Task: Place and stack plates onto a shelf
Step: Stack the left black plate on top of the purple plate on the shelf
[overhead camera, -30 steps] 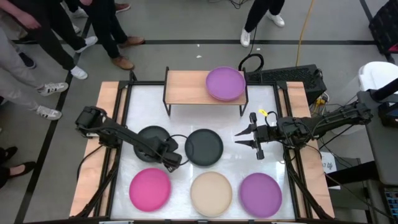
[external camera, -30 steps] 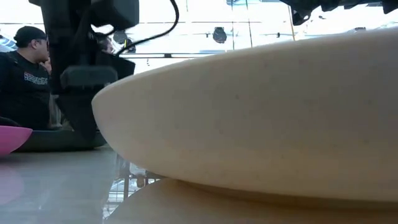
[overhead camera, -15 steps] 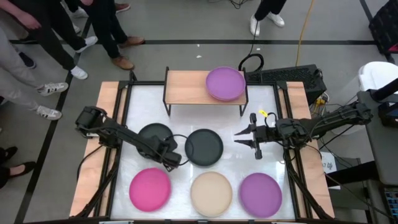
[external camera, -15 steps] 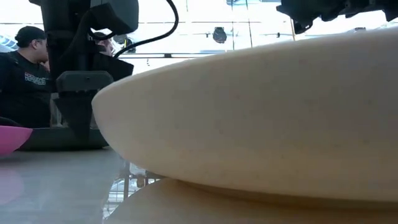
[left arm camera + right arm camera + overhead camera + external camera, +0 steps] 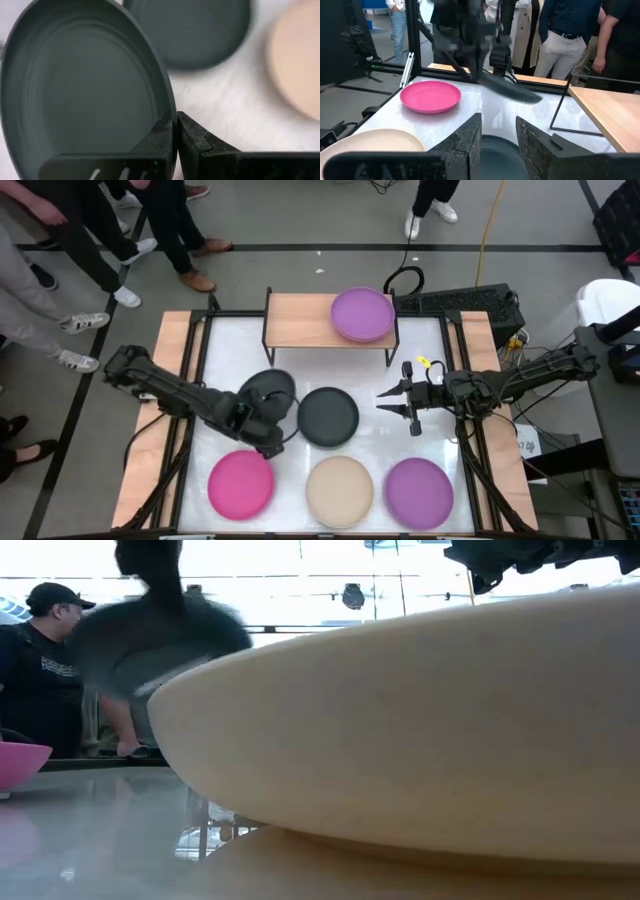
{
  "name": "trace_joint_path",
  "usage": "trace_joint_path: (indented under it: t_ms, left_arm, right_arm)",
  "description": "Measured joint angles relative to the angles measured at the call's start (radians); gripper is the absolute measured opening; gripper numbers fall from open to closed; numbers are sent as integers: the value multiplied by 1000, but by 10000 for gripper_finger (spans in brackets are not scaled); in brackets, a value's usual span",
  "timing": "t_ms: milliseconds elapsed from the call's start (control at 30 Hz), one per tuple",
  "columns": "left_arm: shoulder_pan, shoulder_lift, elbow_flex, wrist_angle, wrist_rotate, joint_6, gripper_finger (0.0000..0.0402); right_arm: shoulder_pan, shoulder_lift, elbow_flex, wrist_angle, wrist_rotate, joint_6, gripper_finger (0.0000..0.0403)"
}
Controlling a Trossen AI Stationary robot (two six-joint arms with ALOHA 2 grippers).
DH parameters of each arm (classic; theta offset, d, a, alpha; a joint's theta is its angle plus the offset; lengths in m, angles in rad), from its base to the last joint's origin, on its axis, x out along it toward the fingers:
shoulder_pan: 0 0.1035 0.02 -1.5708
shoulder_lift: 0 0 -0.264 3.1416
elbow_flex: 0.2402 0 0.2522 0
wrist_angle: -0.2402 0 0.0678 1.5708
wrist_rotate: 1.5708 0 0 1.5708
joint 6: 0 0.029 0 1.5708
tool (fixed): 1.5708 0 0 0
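Note:
My left gripper [image 5: 262,425] is shut on a dark grey plate [image 5: 268,390], which hangs tilted above the table's left middle. A second dark grey plate [image 5: 328,416] lies flat beside it. Magenta [image 5: 241,483], cream [image 5: 340,490] and purple [image 5: 419,492] plates lie in a row along the near edge. The shelf [image 5: 300,320] stands at the far edge with purple plates [image 5: 362,314] stacked on its right half. My right gripper [image 5: 395,405] hovers open, right of the flat grey plate, holding nothing. My left gripper pinches the grey plate's rim [image 5: 169,112] on the plate's near side, one finger [image 5: 155,142] inside the hollow and the other finger [image 5: 195,140] outside it. The fingers reach across the rim from the near left. The plate is tilted and lifted clear of the table.
People stand beyond the table's far and left sides. The flat grey plate [image 5: 495,150] lies left of my right gripper [image 5: 498,132]. A black box and cables [image 5: 460,302] sit right of the shelf. Bare white tabletop [image 5: 300,370] lies between the shelf and the grey plates.
My left gripper has shut on the left grey plate's rim and gone up with it. The plate has come off the table, tipped, and shifted slightly toward the right and far edges. My right gripper has kept still.

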Motion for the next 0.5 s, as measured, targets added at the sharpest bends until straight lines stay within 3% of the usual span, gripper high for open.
trace_joint_path:
  t_ms: [233,500]
  left_arm:
    - [33,-2,161,40,-182,399,10]
    - [282,5,175,271,-183,915,10]
  right_arm:
    - [12,-12,0,80,-22,-7,102]
    - [52,-87,0,121,-31,-34,102]
